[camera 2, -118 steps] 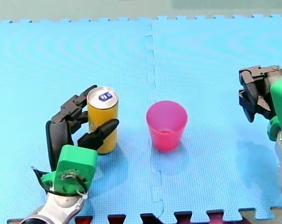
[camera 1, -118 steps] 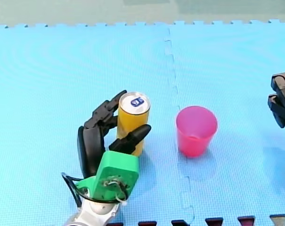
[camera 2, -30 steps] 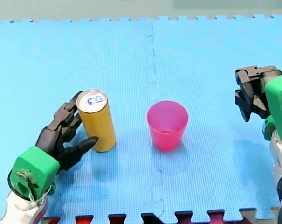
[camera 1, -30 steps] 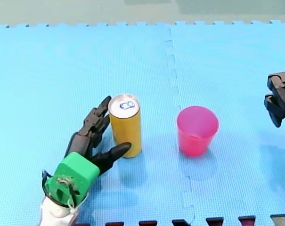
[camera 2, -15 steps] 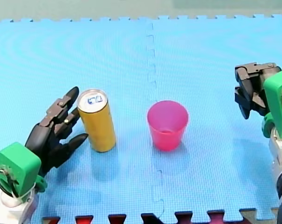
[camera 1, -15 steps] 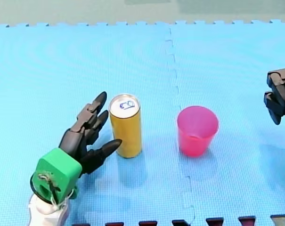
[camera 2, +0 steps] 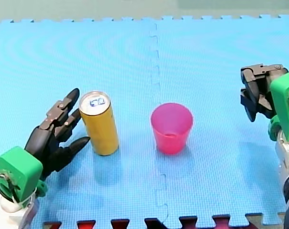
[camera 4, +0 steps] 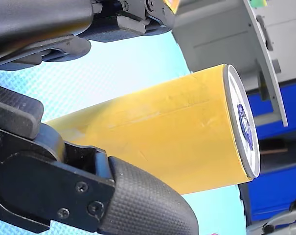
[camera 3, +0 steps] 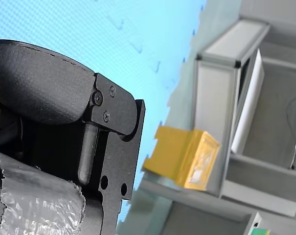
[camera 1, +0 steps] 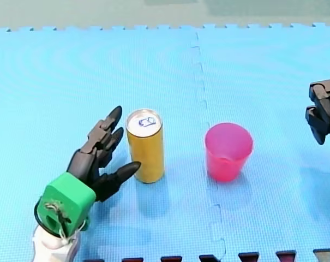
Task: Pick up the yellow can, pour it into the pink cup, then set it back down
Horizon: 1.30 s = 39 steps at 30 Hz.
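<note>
Blue mat (camera 1: 263,65): yellow can (camera 1: 146,150) upright, left hand (camera 1: 96,159) released beside; right hand (camera 2: 258,93) clenched, edge

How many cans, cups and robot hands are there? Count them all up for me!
Cans: 1, the yellow can, standing upright.
Cups: 1, the pink cup, beside the can.
Robot hands: 2, the left robot hand next to the can, the right robot hand off past the cup.
Total: 4
</note>
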### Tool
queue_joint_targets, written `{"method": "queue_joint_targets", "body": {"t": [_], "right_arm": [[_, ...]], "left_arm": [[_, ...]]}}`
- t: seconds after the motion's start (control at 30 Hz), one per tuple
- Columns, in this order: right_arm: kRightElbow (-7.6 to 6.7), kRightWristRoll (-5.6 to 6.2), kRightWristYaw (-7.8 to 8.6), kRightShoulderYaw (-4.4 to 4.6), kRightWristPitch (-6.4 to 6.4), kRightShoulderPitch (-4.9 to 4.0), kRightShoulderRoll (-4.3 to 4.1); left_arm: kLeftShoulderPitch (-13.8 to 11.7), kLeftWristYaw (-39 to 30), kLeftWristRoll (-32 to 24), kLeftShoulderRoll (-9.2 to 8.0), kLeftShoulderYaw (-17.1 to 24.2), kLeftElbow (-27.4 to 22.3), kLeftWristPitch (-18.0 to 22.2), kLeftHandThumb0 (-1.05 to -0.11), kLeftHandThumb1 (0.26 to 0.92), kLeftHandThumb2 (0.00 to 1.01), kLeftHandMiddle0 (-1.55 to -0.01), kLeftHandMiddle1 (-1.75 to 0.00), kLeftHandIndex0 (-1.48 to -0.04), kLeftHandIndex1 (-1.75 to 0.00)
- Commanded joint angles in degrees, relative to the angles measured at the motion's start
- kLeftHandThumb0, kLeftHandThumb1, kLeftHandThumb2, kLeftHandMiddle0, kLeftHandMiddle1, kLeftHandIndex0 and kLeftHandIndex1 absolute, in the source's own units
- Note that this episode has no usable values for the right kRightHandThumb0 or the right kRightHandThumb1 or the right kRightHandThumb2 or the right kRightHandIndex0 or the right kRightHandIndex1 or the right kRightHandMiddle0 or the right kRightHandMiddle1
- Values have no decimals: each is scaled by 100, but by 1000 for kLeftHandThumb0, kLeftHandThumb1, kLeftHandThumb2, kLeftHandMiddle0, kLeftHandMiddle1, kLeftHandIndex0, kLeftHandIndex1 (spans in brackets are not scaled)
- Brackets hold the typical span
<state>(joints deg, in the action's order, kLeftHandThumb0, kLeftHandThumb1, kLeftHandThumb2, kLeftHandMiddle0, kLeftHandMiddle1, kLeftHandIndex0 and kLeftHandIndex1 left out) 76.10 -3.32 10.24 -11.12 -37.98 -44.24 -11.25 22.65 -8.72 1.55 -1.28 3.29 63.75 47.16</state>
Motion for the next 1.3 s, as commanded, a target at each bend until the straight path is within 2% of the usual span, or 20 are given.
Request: {"method": "queue_joint_targets", "body": {"t": [0.0,0.53,1.03,1.27], "right_arm": [[3,-7,-29,-3,-22,-16,-25],[8,-38,-125,1,-13,-17,-22],[15,5,-82,-47,54,-19,-48],[15,8,-96,-56,71,-20,-32]], "left_arm": [[-5,37,11,-30,-5,-18,32,-1048,921,44,-247,-7,-192,-5],[-30,154,85,-61,-18,77,81,-1048,921,38,-258,-8,-190,-2],[3,152,89,-47,-61,121,95,-1048,920,28,-247,-1,-192,-2],[16,133,77,-52,-68,123,70,-1048,920,22,-246,0,-200,-5]]}}
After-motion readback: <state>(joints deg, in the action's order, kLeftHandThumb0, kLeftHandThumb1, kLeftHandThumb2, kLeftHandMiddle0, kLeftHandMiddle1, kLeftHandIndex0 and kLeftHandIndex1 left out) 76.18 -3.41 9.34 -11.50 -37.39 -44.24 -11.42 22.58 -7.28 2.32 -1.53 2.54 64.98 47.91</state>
